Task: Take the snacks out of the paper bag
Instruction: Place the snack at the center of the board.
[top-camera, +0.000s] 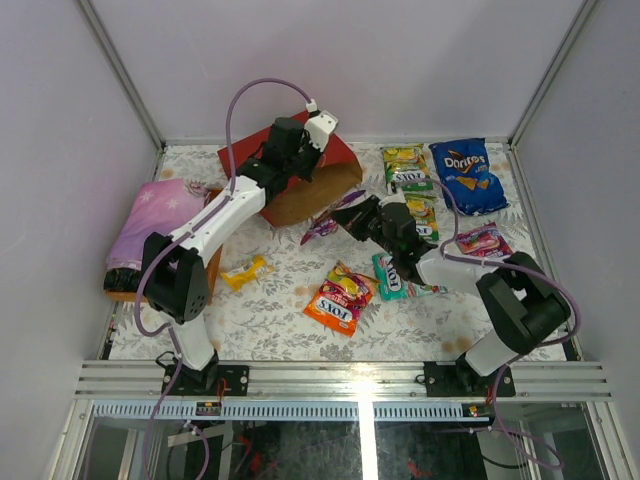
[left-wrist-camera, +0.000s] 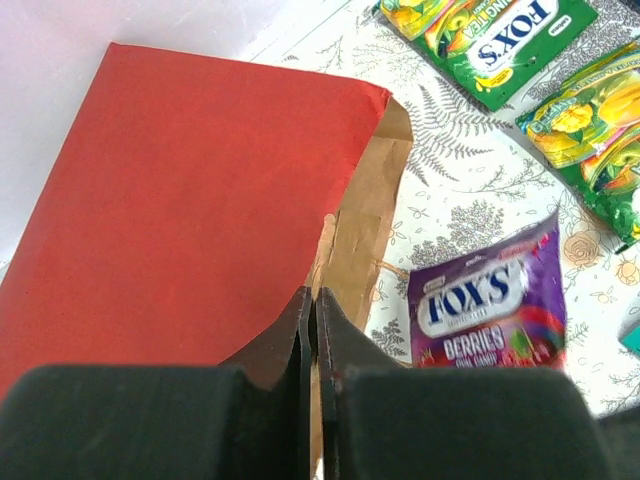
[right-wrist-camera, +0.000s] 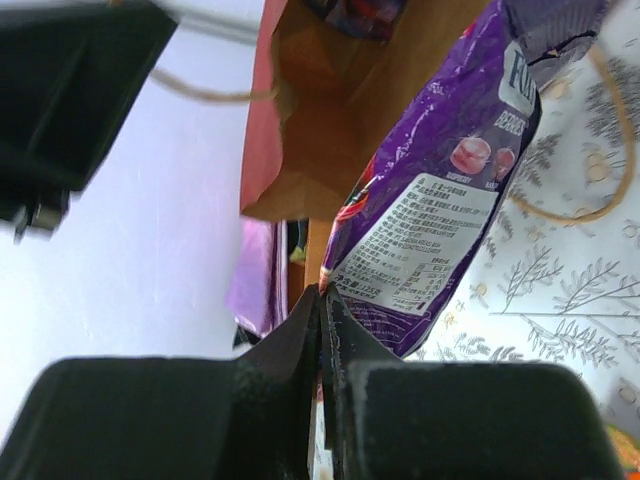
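The red paper bag (top-camera: 335, 155) lies on its side at the back, brown mouth toward the table's middle. My left gripper (top-camera: 300, 170) is shut on the upper edge of its mouth (left-wrist-camera: 312, 300), holding it up. My right gripper (top-camera: 347, 213) is shut on the corner (right-wrist-camera: 322, 295) of a purple Fox's packet (right-wrist-camera: 440, 180) just outside the mouth; the packet also shows in the left wrist view (left-wrist-camera: 490, 300). Another dark packet (right-wrist-camera: 355, 15) lies inside the bag (right-wrist-camera: 330, 110). Out on the table lie the Doritos bag (top-camera: 470, 175), green packs (top-camera: 405, 165), a pink pack (top-camera: 483, 240), a teal pack (top-camera: 390, 277), an orange pack (top-camera: 340, 297) and a small yellow packet (top-camera: 245, 272).
A folded pink-purple cloth (top-camera: 155, 225) lies on a wooden tray (top-camera: 125, 293) at the left. White walls close in the table at the back and both sides. The bag's thin handle (right-wrist-camera: 590, 150) loops on the tablecloth beside the purple packet.
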